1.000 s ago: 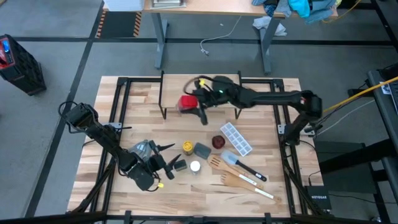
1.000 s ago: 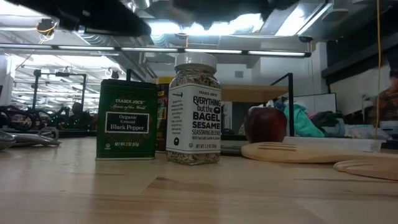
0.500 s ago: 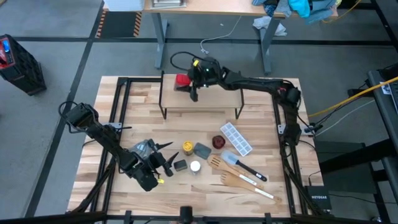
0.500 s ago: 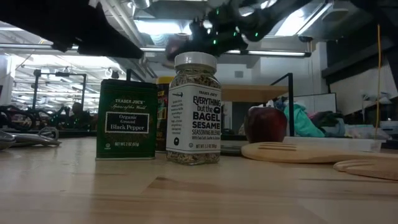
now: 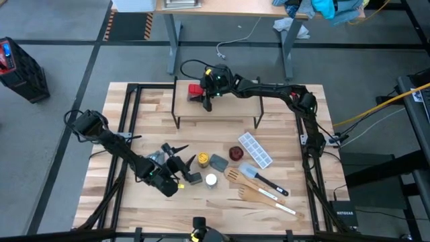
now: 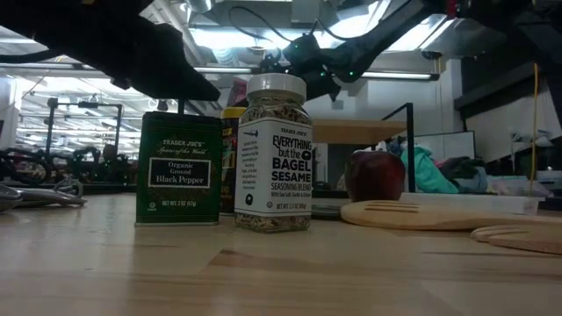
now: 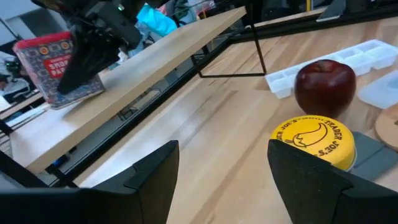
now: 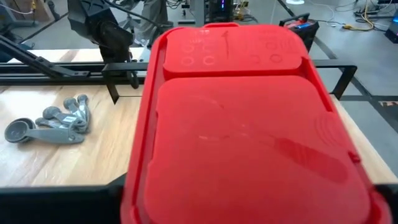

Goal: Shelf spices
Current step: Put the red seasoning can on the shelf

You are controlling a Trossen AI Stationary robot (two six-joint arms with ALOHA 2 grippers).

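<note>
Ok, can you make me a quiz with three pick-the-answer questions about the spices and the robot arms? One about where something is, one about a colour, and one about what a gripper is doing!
1. Where is the red square tin?
A. On the shelf
B. Beside the wooden spatulas
C. On the floor

2. What colour is the lid of the amber jar?
A. Blue
B. Yellow
C. White

3. What is the left gripper doing?
A. Squeezing the apple
B. Holding the dark square tin
C. Open, holding nothing, close to the amber jar

Answers:
1. A: the high view shows the tin on the shelf's top board, with the right gripper at it.
2. B: the left wrist view shows a bright yellow lid.
3. C: its two fingers stand wide apart with only tabletop between them, the jar just ahead.
</note>
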